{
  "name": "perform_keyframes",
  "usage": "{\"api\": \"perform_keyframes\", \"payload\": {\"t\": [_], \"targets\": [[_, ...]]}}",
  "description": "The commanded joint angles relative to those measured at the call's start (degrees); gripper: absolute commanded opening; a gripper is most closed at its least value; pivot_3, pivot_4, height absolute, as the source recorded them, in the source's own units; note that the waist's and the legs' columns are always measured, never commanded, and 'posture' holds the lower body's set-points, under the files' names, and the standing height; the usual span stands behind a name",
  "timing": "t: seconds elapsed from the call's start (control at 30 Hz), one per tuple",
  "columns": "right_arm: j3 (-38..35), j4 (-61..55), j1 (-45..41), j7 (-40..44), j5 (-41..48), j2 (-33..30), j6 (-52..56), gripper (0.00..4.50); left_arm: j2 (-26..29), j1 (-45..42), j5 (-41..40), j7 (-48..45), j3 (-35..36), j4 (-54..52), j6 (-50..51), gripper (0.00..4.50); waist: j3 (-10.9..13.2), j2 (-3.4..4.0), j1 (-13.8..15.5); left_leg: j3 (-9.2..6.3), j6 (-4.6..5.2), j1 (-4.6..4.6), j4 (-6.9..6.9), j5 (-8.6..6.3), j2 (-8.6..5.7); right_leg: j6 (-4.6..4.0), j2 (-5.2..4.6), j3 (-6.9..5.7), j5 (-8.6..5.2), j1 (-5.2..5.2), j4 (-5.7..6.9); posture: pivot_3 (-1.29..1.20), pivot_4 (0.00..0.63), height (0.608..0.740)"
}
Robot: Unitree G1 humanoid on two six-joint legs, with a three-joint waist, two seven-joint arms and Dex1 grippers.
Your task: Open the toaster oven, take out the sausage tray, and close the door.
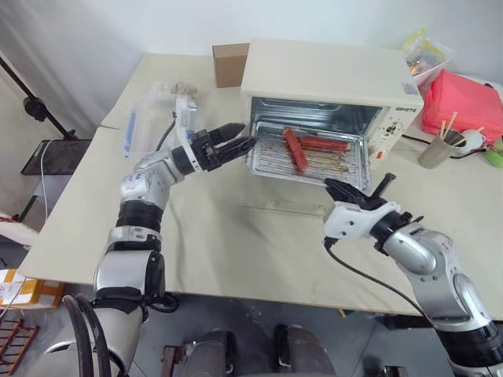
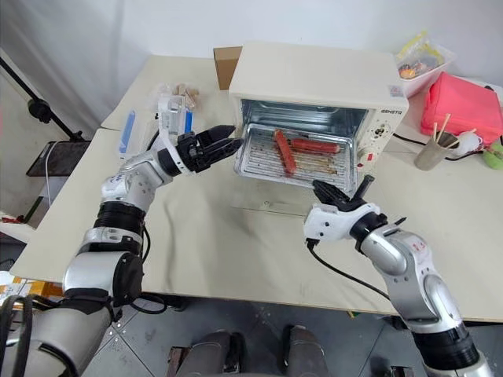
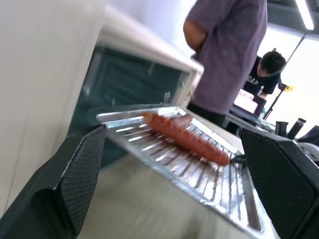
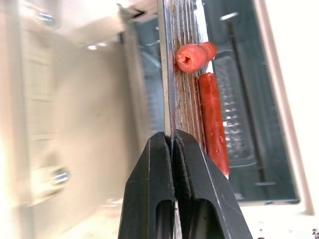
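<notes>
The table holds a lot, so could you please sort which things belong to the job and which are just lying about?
Job: toaster oven, sausage tray, right gripper pinching its edge, left gripper open beside it.
Lying about: cardboard box, clear plastic container, red pouch, cup of sticks.

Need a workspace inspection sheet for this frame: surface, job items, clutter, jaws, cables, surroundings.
Surface: beige table, bare in front of the oven.
Job's things: toaster oven open; sausage tray partly pulled out, two sausages on it; door lies flat under the tray, hard to make out.
Clutter: cardboard box, clear container, red bag, cup of sticks.
Grippers: right gripper jaws shut on the tray's front rim; left gripper jaws open at the tray's left edge.
Cables: black cable under the right arm.
Surroundings: people beyond the table's right end.
</notes>
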Motion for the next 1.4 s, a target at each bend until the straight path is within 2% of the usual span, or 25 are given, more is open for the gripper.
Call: {"api": "perform_keyframes", "payload": {"t": [0.03,0.27,0.33,0.47,0.57,1.0,1.17,1.3,1.4], "targets": [[-2.1,-5.0,1.3,0.8,0.3,-1.0,-0.7,0.04,3.1,0.7,-4.9,0.4,1.4,-5.5,15.1,4.5,0.0,0.0,0.0,0.0,0.0,0.0,0.0,0.0,0.0,0.0,0.0,0.01,0.0,0.0,0.01,0.0,0.15,0.74],[-0.6,-4.3,-0.4,2.4,1.0,-1.0,-2.7,0.04,5.4,2.8,-12.7,7.4,2.2,-13.9,48.3,4.5,0.0,-0.01,0.2,-0.15,0.04,-0.01,0.37,-0.02,-0.01,0.0,-0.12,0.08,0.0,0.08,0.28,0.0,0.15,0.74],[0.6,-3.1,-1.8,3.0,1.3,-1.0,-4.0,0.04,2.9,2.3,-14.8,11.3,5.7,-14.2,53.5,4.5,0.0,-0.02,0.2,-0.15,0.04,-0.01,0.39,-0.02,-0.01,0.0,-0.15,0.1,0.0,0.08,0.29,0.0,0.15,0.74],[1.3,-1.9,-3.5,3.8,1.9,-0.8,-5.4,0.04,-0.2,2.0,-15.8,16.8,9.5,-15.5,56.2,4.5,0.0,-0.02,0.1,-0.21,0.03,-0.01,0.44,-0.02,-0.01,0.0,-0.2,0.1,0.0,0.09,0.33,0.0,0.15,0.74],[1.4,-0.9,-4.7,4.1,2.2,-0.6,-6.1,0.03,-1.4,2.5,-15.5,19.4,9.5,-16.2,57.4,3.93,0.0,-0.02,0.1,-0.19,0.03,-0.01,0.44,-0.02,-0.01,0.0,-0.18,0.11,0.0,0.09,0.36,0.0,0.15,0.74],[0.8,-0.1,-4.0,5.0,3.5,-0.7,-8.0,0.03,-2.5,2.8,-17.2,23.1,12.2,-16.0,61.5,0.01,0.0,-0.02,0.1,-0.15,0.01,0.02,0.44,-0.03,-0.04,0.0,-0.15,0.13,0.0,0.08,0.41,0.0,0.15,0.74],[0.4,-0.6,-3.5,6.4,7.0,0.4,-6.1,0.03,-3.2,1.8,-18.1,25.0,15.4,-13.8,64.6,0.01,0.0,-0.02,0.1,-0.15,0.0,0.03,0.44,-0.03,-0.04,0.0,-0.15,0.14,0.0,0.08,0.43,0.0,0.15,0.74],[-0.5,-1.2,-2.2,7.8,10.5,0.5,-4.3,1.06,-2.7,1.2,-20.0,27.8,16.6,-10.8,64.8,0.0,0.0,-0.02,0.1,-0.16,0.0,0.04,0.45,-0.03,-0.04,0.0,-0.15,0.13,0.0,0.08,0.47,0.0,0.15,0.74],[-3.4,-0.2,-0.1,7.5,12.7,-1.0,-6.5,2.08,0.6,1.4,-24.7,29.3,15.8,-6.3,64.8,0.0,0.0,-0.02,0.1,-0.15,0.01,0.06,0.45,-0.03,-0.05,0.0,-0.18,0.14,0.0,0.08,0.5,0.0,0.15,0.74]]}}
